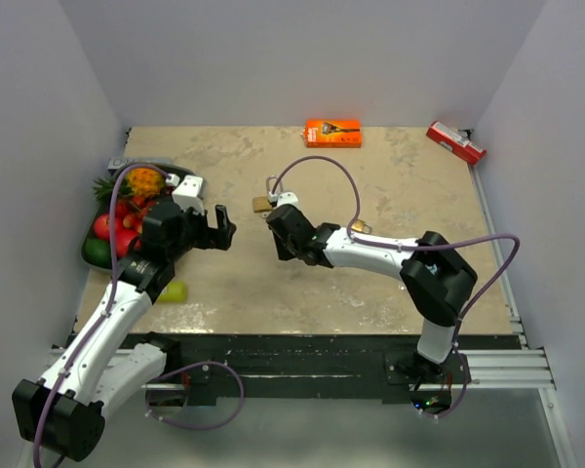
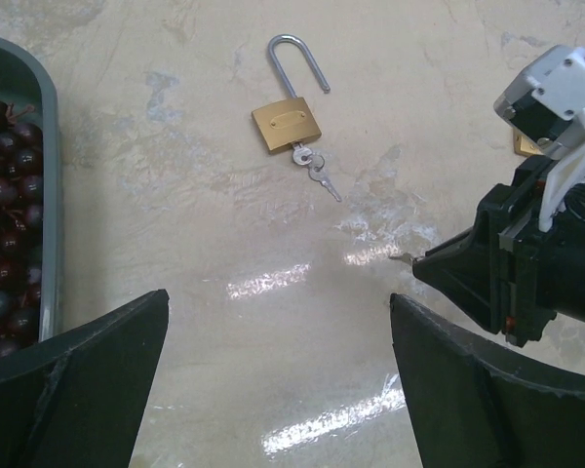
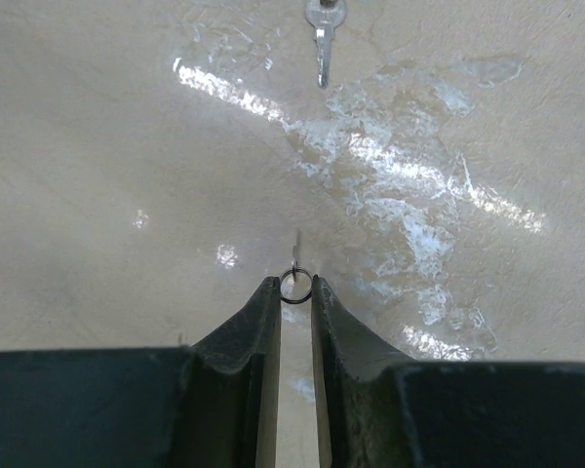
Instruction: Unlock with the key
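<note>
On the beige table (image 1: 390, 185), a brass padlock with steel shackle (image 2: 288, 123) lay flat, silver keys (image 2: 317, 174) at its base. The right gripper (image 3: 294, 289) pinched narrowly on a small dark wire ring (image 3: 294, 286); the left gripper (image 2: 278, 302) gaped wide, empty. That thin pinch might let the ring swivel or slip.

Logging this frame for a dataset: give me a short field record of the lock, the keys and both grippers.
padlock: brass, lying flat on the table, untouched
keys: at the padlock's base
right gripper: shut on a key ring, low over the table, apart from the padlock
left gripper: open, empty
</note>
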`<act>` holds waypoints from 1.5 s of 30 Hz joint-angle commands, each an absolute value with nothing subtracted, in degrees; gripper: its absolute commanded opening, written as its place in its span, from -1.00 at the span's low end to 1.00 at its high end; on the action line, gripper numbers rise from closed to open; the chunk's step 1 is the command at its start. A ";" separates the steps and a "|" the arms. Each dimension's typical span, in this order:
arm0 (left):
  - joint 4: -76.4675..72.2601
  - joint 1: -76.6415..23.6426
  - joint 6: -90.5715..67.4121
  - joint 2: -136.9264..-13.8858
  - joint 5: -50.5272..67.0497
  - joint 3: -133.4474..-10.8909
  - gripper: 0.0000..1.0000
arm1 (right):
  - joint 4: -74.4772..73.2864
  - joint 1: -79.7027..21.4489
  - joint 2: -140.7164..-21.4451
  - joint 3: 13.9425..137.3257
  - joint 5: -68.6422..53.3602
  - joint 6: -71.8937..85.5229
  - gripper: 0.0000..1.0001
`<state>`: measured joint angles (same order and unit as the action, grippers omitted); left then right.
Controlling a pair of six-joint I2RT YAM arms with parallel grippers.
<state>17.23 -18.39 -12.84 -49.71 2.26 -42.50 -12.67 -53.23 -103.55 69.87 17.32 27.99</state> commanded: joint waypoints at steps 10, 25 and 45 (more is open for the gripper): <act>14.50 -18.19 -13.01 -51.77 5.62 -42.10 0.99 | -9.14 -48.61 -104.07 62.95 14.33 33.83 -0.75; 14.59 -18.19 -13.01 -52.73 6.59 -42.19 0.99 | -11.86 -46.49 -97.82 59.41 16.00 25.08 0.26; 14.77 -18.19 -12.83 -53.00 6.68 -42.10 0.99 | -13.98 -44.47 -104.41 65.39 10.99 19.34 -0.25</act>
<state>16.84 -18.39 -12.84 -52.93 5.80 -42.26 -15.16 -45.41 -104.22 63.46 13.19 20.23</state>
